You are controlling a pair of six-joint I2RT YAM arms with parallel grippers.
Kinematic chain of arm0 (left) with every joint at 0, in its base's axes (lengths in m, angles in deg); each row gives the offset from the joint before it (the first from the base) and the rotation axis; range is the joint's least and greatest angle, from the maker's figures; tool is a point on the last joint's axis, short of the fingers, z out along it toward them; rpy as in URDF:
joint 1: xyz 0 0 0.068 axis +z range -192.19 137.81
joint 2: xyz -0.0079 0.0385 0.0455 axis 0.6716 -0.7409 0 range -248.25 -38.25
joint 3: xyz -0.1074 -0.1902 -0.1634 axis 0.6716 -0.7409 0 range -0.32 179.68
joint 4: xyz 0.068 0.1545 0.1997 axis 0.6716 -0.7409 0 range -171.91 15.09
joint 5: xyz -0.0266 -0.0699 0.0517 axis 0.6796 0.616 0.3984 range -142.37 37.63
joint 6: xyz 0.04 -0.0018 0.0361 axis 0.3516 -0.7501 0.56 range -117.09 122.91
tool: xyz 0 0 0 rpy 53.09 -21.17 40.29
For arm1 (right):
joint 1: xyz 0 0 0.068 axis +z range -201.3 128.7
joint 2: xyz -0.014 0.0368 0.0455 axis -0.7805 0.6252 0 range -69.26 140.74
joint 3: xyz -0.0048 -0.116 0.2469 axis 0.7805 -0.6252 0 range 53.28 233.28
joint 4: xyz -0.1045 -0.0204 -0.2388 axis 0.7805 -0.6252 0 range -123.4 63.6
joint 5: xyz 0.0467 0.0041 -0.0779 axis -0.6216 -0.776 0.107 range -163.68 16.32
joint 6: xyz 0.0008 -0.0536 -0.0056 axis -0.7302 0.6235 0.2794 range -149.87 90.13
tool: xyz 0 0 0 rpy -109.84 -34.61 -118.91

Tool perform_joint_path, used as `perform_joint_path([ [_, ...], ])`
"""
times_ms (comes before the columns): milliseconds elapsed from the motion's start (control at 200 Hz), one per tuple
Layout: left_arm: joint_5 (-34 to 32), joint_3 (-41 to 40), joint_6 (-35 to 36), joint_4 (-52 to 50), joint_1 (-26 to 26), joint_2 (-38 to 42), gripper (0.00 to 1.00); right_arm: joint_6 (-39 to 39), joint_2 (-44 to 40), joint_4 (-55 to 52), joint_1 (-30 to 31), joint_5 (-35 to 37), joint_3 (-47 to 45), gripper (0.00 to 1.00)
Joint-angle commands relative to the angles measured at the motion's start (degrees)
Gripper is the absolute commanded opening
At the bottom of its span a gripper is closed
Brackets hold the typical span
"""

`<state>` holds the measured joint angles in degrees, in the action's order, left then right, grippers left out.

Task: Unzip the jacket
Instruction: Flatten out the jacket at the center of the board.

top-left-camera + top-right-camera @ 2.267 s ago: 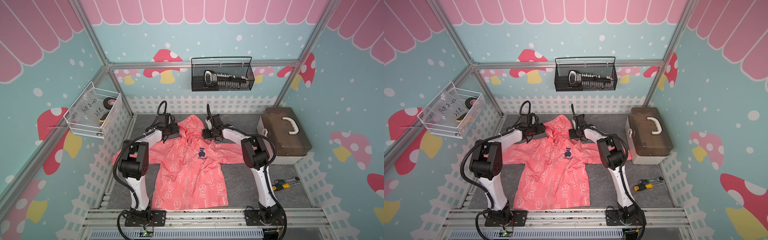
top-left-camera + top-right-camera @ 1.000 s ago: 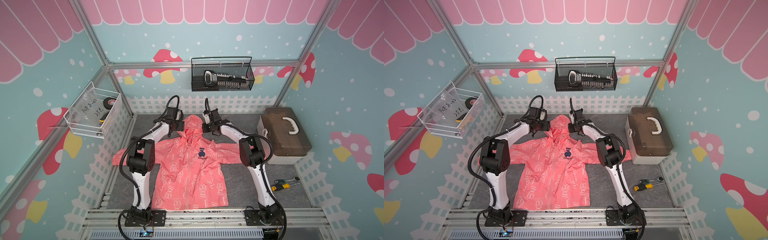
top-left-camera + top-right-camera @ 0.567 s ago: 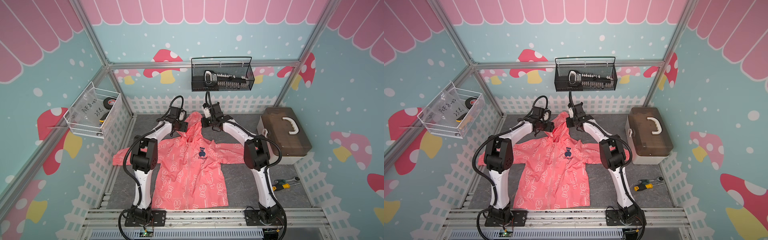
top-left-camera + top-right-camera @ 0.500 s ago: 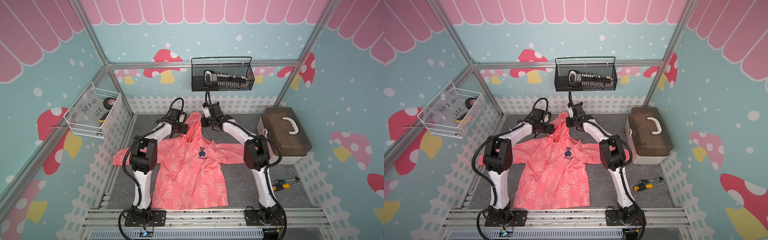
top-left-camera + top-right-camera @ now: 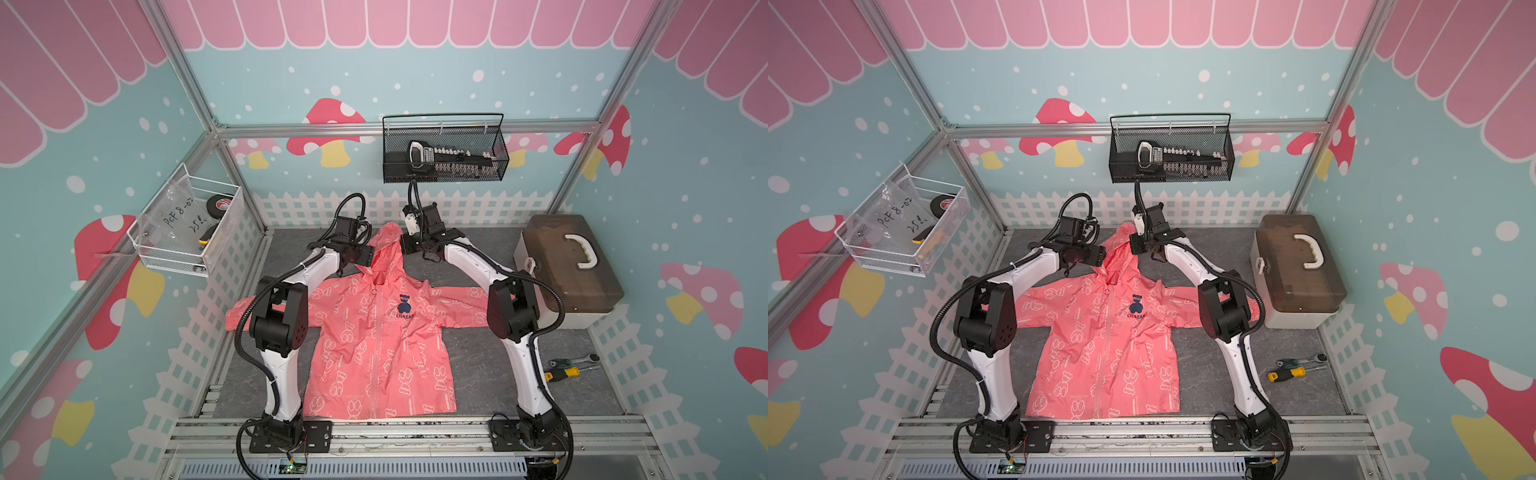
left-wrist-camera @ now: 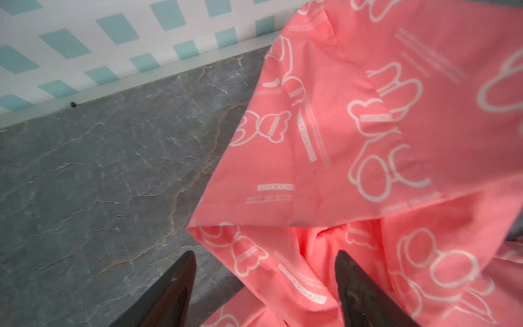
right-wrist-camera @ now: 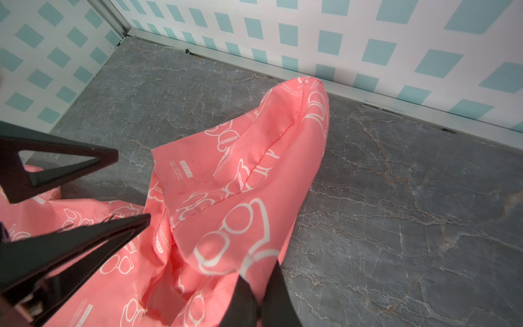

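The right gripper (image 7: 259, 286) pinches the hood (image 5: 386, 249) of the jacket (image 5: 374, 345), which lies zipped, front-up on the mat (image 5: 478, 361); the left gripper (image 6: 264, 254) gapes empty beside it. Likely bracing the top; next, 1 gripper must hook the ring pull (image 5: 374, 292).

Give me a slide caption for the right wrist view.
Right gripper pinches the jacket by its hood; left gripper open beside it.

A robot lab cell, no doubt about it: aluminium frame (image 5: 407, 127) boxing it in, two arms (image 5: 279, 320) bolted to a rail (image 5: 415, 428) up front, grey mat (image 5: 482, 365) below. Mushroom walls (image 5: 328, 124) and a picket fence (image 5: 478, 205) play nursery, but the black basket (image 5: 444, 178) of tools, the toolbox (image 5: 569, 266) and a screwdriver (image 5: 563, 373) say workshop bench
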<state>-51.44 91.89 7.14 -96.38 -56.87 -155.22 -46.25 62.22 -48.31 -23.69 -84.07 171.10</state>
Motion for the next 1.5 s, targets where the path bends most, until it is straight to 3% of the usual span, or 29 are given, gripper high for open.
perform_joint_path([
  [0,-2.4,2.5,-0.2,1.2,-0.4,-1.8,0.78,1.5,-4.4,-0.4,0.6,-0.5,0.9,0.00],
  [250,4.3,-1.2,3.0,1.3,-0.9,-0.3,0.78,1.3,-5.3,-0.3,0.6,-0.6,1.1,0.00],
  [520,7.1,-4.1,4.9,3.6,-0.9,1.4,0.78,1.2,-5.5,-0.5,0.6,-1.1,1.1,0.00],
  [946,-10.0,0.5,1.2,9.7,-0.5,-3.8,0.78,2.8,-7.4,-2.6,0.7,-1.5,0.8,0.00],
  [1316,-3.4,10.0,1.5,1.8,0.0,-9.4,0.77,2.6,-8.7,-2.7,0.7,-1.9,0.1,0.00],
  [1421,-3.0,11.2,-0.4,0.5,0.5,-9.9,0.65,2.8,-9.2,-2.7,0.7,-2.0,-0.4,0.00],
  [1496,-4.6,11.2,-3.7,0.9,1.2,-9.1,0.31,2.9,-9.3,-2.7,0.7,-1.9,-1.1,0.00],
])
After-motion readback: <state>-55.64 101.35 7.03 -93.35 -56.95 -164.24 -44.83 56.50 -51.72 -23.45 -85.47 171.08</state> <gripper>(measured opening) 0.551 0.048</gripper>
